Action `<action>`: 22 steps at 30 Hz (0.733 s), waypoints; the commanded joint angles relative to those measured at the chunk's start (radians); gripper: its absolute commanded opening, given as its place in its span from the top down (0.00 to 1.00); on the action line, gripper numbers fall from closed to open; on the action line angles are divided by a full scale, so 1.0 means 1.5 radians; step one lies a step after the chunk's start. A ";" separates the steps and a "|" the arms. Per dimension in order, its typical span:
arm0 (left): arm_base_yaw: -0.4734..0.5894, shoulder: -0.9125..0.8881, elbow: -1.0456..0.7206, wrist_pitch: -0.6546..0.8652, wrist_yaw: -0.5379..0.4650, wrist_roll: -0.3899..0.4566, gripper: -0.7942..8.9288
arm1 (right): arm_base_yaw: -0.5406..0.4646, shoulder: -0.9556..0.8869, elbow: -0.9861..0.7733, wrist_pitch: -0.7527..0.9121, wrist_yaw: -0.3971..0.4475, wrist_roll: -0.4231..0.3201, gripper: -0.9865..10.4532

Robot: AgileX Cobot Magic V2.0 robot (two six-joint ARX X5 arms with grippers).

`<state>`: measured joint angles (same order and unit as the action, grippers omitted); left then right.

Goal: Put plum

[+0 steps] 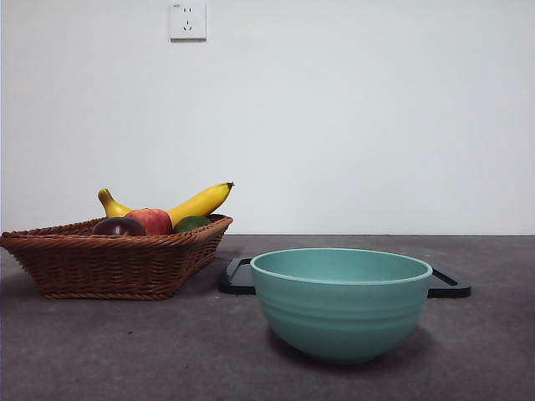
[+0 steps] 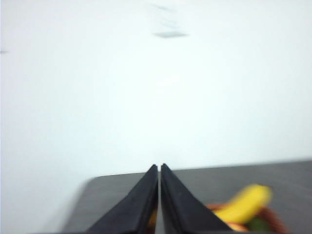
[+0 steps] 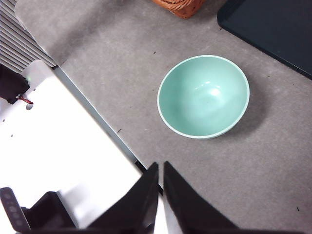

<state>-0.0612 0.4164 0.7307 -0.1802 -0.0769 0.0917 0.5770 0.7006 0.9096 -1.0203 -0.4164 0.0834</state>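
The plum (image 1: 118, 225) sits in the basket (image 1: 109, 263) at about nine o'clock from the bowl (image 1: 340, 302), nearer the left gripper (image 2: 159, 168), closed and empty short of the basket; the right gripper (image 3: 161, 165), likewise closed and empty, waits beside the bowl.

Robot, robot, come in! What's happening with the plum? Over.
Both end effectors shut, empty, away from fruit. Round dark purple plum in brown wicker basket, beside red apple. Nothing blocking it.

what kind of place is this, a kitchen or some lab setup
Probably a lab test bench, not a kitchen: a bare grey table against a blank white wall with one socket, holding a fruit basket, a black tray and an empty teal bowl.
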 commanded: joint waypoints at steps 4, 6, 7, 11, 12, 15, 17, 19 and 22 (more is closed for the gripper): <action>0.038 -0.109 -0.143 0.022 -0.044 0.019 0.91 | 0.005 0.002 0.005 0.005 -0.002 -0.001 0.91; 0.046 -0.141 -0.189 0.023 -0.044 0.018 0.91 | 0.005 0.002 0.005 0.005 -0.002 -0.001 0.91; 0.048 -0.157 -0.214 0.027 -0.044 0.014 0.91 | 0.005 0.002 0.005 0.005 -0.002 -0.001 0.91; 0.049 -0.209 -0.297 0.029 -0.036 -0.021 0.91 | 0.005 0.002 0.005 0.005 -0.002 -0.001 0.91; 0.049 -0.219 -0.312 0.028 -0.033 -0.027 0.91 | 0.005 0.002 0.005 0.005 -0.002 -0.001 0.91; 0.049 -0.249 -0.357 0.028 -0.007 -0.039 0.91 | 0.005 0.002 0.005 0.005 -0.002 -0.001 0.91; 0.049 -0.262 -0.377 0.028 0.023 -0.039 0.91 | 0.005 0.002 0.005 0.005 -0.002 -0.001 0.91; 0.049 -0.274 -0.395 0.028 0.049 -0.039 0.91 | 0.005 0.002 0.005 0.005 -0.002 -0.001 0.91; 0.049 -0.276 -0.412 0.025 0.067 -0.041 0.91 | 0.005 0.002 0.005 0.005 -0.002 -0.001 0.91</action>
<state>0.0109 0.0055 0.1184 -0.1528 0.0154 0.0380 0.5770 0.7006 0.9096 -1.0203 -0.4164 0.0834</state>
